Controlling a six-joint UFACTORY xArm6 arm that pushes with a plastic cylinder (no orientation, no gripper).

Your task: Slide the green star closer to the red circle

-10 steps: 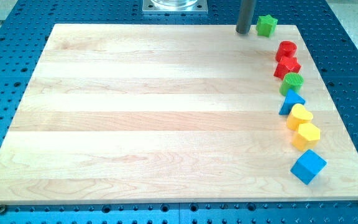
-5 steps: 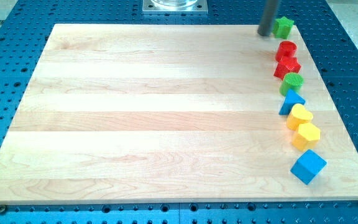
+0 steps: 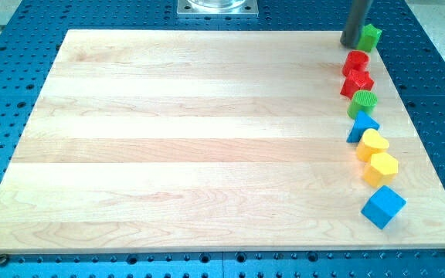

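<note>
Sitting at the board's top right corner, the green star lies right against the top edge and near the right edge, with almost no bare wood left beyond it on the view's right. It is a small, bright green block with stubby points, partly hidden on its left by the rod. My tip presses against the star's left side; the arm has no jaws, only this dark rod touching the block. Just below the star, with a narrow gap between them, is the red circle, and touching that from below is a second red block with a notched outline. Further down the right edge runs a close column: a ribbed green round block, a blue triangle, a yellow heart-like block, a yellow hexagon-like block and a blue cube. Everything to the left of this column is bare wooden board, resting on a blue perforated table.
</note>
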